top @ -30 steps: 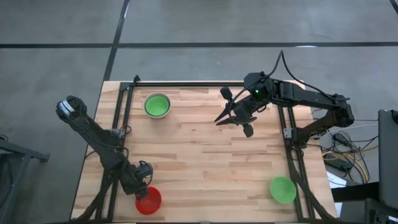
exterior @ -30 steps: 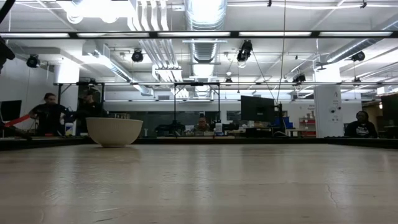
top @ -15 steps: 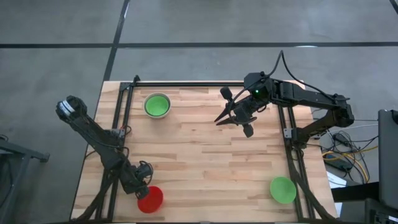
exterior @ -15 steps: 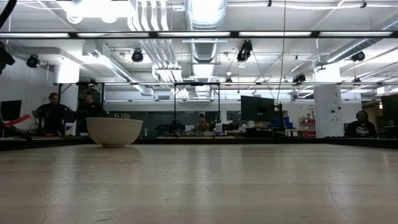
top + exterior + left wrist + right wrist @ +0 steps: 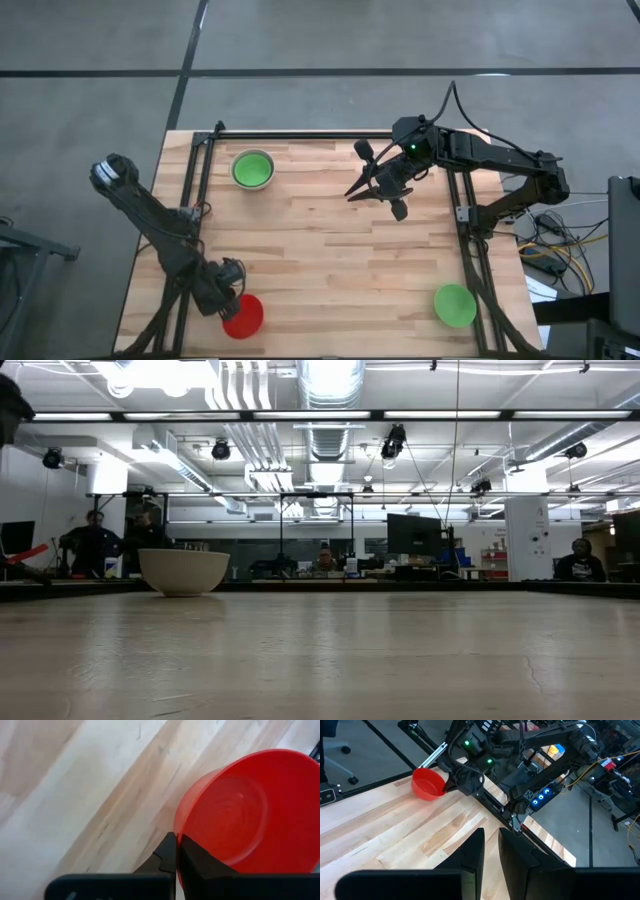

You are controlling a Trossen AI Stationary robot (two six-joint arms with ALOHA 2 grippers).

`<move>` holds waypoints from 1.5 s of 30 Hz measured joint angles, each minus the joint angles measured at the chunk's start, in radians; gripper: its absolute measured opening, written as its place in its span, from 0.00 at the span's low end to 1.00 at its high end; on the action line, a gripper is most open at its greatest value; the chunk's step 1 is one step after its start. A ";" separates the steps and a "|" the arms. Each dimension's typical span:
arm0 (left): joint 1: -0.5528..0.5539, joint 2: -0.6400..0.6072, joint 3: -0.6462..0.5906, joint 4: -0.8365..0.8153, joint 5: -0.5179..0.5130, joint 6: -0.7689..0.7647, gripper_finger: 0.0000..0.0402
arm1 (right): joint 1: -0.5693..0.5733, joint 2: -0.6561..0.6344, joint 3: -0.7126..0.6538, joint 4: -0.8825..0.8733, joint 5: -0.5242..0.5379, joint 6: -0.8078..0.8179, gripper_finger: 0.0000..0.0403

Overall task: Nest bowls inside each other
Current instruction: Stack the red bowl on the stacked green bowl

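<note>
The worktop (image 5: 330,250) is a pale butcher-block surface of wooden strips, framed along its left and right sides by black metal rails (image 5: 200,180). Around it lies a grey concrete floor (image 5: 90,60) crossed by dark lines. Seen level from the tabletop, a large workshop hall stretches behind: an exposed ceiling with silver ventilation ducts (image 5: 325,400), long strip lights (image 5: 320,415) and hanging black spotlights (image 5: 396,442). A dark monitor (image 5: 413,534) stands in the middle distance, a white pillar (image 5: 528,538) rises to the right, and several people (image 5: 92,540) sit or stand at desks far back.
</note>
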 joint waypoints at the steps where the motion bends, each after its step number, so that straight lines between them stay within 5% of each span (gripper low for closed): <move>1: 0.000 0.000 0.016 -0.024 -0.004 0.002 0.01 | 0.000 0.000 0.000 0.000 0.000 0.000 0.13; 18: 0.000 -0.091 0.139 -0.170 -0.269 0.085 0.01 | 0.000 0.000 0.000 0.000 0.000 0.000 0.13; 45: 0.076 -0.235 0.134 -0.195 -0.384 0.296 0.01 | 0.000 0.000 0.000 0.000 0.000 0.000 0.13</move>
